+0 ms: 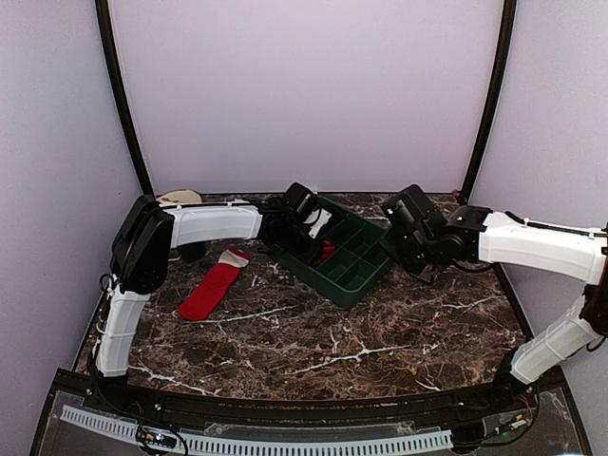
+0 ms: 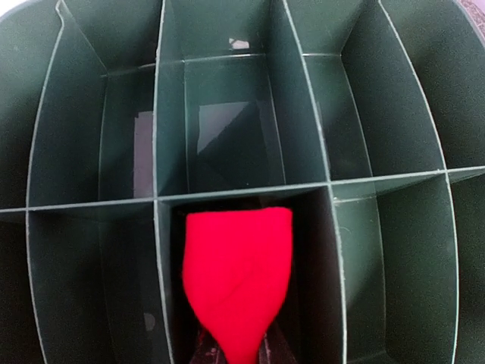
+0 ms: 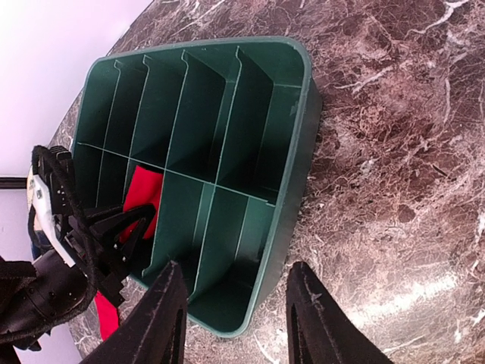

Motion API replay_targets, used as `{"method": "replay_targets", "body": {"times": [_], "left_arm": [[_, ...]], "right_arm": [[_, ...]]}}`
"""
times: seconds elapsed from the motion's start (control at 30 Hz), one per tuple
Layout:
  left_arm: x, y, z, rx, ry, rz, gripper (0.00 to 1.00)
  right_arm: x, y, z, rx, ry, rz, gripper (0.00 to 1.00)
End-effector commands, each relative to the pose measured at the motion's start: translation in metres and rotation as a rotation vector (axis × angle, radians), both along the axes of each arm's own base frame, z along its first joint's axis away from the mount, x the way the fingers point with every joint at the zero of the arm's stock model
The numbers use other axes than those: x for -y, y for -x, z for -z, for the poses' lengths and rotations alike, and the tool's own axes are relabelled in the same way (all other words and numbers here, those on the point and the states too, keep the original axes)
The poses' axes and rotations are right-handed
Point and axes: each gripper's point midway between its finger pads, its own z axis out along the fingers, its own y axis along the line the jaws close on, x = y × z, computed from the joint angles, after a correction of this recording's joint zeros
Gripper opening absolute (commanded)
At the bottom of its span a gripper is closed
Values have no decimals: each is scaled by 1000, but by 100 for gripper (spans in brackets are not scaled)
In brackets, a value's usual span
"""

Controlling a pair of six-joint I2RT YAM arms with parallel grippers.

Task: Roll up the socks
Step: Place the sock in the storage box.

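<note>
A plain red sock (image 2: 239, 277), bundled, hangs into a near-middle compartment of the green divided tray (image 2: 318, 114). My left gripper (image 2: 239, 355) is shut on its upper end; only the finger bases show at the bottom edge. In the top view the left gripper (image 1: 312, 233) is over the tray (image 1: 356, 280), with red sock (image 1: 327, 252) showing below it. The second sock (image 1: 213, 287), red with a white-and-pink cuff, lies flat on the table left of the tray. My right gripper (image 3: 234, 267) is open, its jaws either side of the tray's near corner (image 3: 292, 189); in the top view it (image 1: 421, 266) is at the tray's right side.
The tray has several narrow compartments; the others look empty. A beige object (image 1: 180, 198) lies at the back left corner. The marble table (image 1: 361, 351) ends at purple walls on three sides. The left arm's gripper (image 3: 114, 227) shows in the right wrist view.
</note>
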Motion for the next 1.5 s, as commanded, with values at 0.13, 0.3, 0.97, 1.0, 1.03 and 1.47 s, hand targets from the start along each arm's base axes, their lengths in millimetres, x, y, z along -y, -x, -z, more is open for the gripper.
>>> {"method": "replay_targets", "body": {"times": [0.13, 0.3, 0.97, 1.0, 1.03, 1.47], "left_arm": [[3, 9, 6, -123, -19, 48, 8], [7, 18, 19, -199, -43, 88, 12], [4, 22, 3, -230, -32, 65, 49], [4, 22, -2, -222, -24, 63, 49], [5, 21, -7, -213, -18, 62, 49], [-12, 23, -122, 13, 149, 29, 60]], "right_arm": [[-1, -12, -4, 20, -32, -23, 41], [-3, -18, -3, 15, -37, -38, 41], [5, -34, -14, 29, -6, -69, 41], [5, -35, -15, 31, -4, -72, 41], [4, -35, -16, 33, -3, -76, 41], [-20, -47, -42, 174, 77, -296, 41]]}}
